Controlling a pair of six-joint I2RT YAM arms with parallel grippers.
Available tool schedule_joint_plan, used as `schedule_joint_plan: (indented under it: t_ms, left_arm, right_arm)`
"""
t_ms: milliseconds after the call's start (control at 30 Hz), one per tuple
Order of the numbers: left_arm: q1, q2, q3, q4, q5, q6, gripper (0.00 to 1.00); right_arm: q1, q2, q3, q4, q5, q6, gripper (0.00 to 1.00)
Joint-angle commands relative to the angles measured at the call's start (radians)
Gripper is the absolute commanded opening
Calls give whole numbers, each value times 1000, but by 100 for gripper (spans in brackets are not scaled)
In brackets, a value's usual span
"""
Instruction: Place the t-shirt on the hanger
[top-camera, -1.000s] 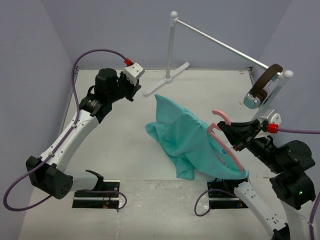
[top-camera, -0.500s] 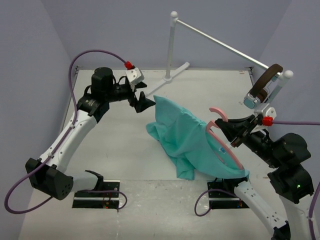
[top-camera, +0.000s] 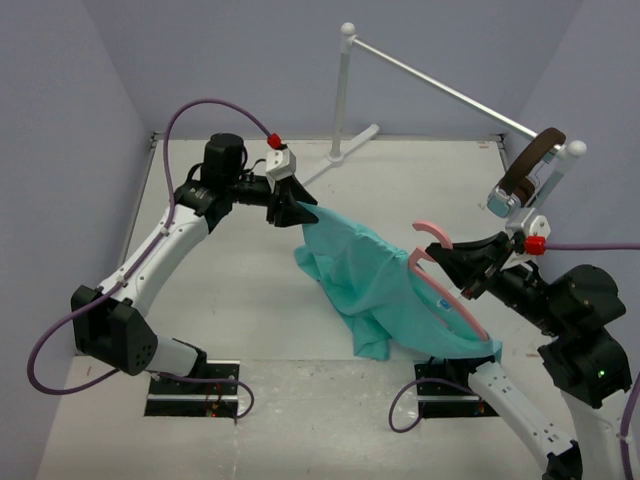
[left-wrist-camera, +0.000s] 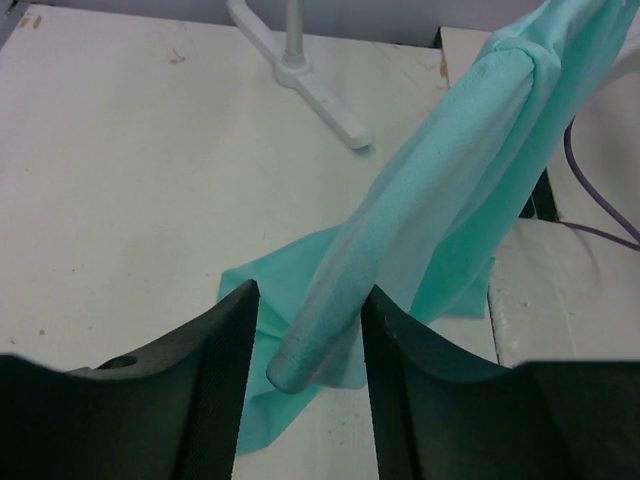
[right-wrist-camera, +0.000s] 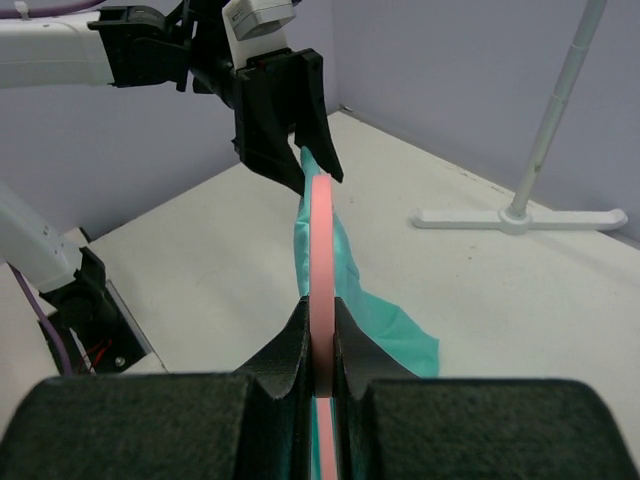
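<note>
The teal t-shirt (top-camera: 365, 265) hangs half-draped over the pink hanger (top-camera: 447, 287) and trails onto the table. My right gripper (top-camera: 463, 272) is shut on the hanger's bar (right-wrist-camera: 322, 250), holding it up edge-on. My left gripper (top-camera: 300, 210) is at the t-shirt's upper left corner. In the left wrist view a rolled fold of the t-shirt (left-wrist-camera: 400, 230) lies between my left gripper's (left-wrist-camera: 308, 345) open jaws, close to the right finger, with a gap on the left side. The right wrist view shows the left gripper (right-wrist-camera: 300, 165) just beyond the hanger's far end.
A white rail stand (top-camera: 343, 95) stands at the back, its base (left-wrist-camera: 305, 75) near the left gripper. Brown-banded headphones (top-camera: 525, 178) hang at the rail's right end, above my right arm. Purple walls close in the table on three sides.
My left gripper swung right from the back left to the t-shirt's upper corner, opened wide and now narrows around a fold. The right gripper and hanger barely moved.
</note>
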Motion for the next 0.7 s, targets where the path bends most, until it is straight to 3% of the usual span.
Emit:
schedule_joint_plan:
  t_ms: [0, 100, 133, 167, 233, 267, 333, 400, 533, 667]
  left_arm:
    - [3, -18, 74, -32, 6, 28, 0]
    - [3, -41, 65, -42, -39, 37, 6]
    - [4, -45, 60, -46, -44, 41, 30]
    - [3, -47, 57, -46, -38, 43, 44]
    - [3, -49, 51, -49, -15, 52, 48]
    - [3, -48, 49, -47, -10, 55, 43]
    - [3, -39, 52, -54, -9, 56, 13]
    - [4, -32, 57, -64, -8, 63, 0]
    - [3, -31, 64, -72, -21, 68, 0]
    - [4, -41, 65, -75, -136, 64, 0]
  right_arm:
    - [3, -1, 37, 31, -5, -15, 0]
    - [4, 6, 31, 30, 8, -16, 0]
    - [4, 8, 31, 30, 9, -17, 0]
    - [4, 9, 30, 31, 8, -18, 0]
    - [3, 8, 34, 31, 2, -18, 0]
    - [3, 8, 37, 31, -4, -18, 0]
    - [4, 5, 40, 31, -5, -18, 0]
    - [4, -3, 40, 30, 6, -17, 0]
    - [4, -5, 36, 30, 13, -19, 0]
    - [4, 0, 32, 28, 51, -21, 0]
